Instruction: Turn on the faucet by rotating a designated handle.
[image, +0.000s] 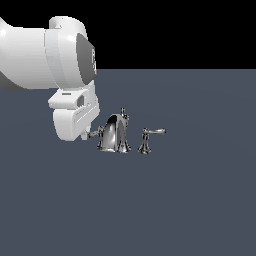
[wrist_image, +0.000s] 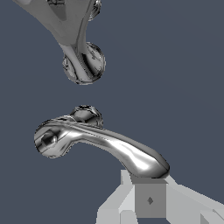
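Observation:
The faucet (image: 116, 134) is a small chrome set in the middle of the exterior view, with an arched spout (wrist_image: 72, 26) and a top knob (image: 123, 112). The handle (image: 98, 131) sticks out from the spout's side toward the exterior view's left. In the wrist view the handle (wrist_image: 100, 143) runs across the middle as a curved lever. Its tip lies right against a grey finger (wrist_image: 149, 199) of my gripper (image: 86, 134). Only part of the gripper shows, so I cannot tell how wide it stands. The arm's white hand hides the handle's outer end in the exterior view.
A second matching lever (image: 151, 133) stands on its own flared pedestal (image: 144, 148) at the spout's other side, toward the exterior view's right. My bulky white arm (image: 55, 55) fills the upper left. The faucet stands on a flat dark grey floor (image: 190, 200).

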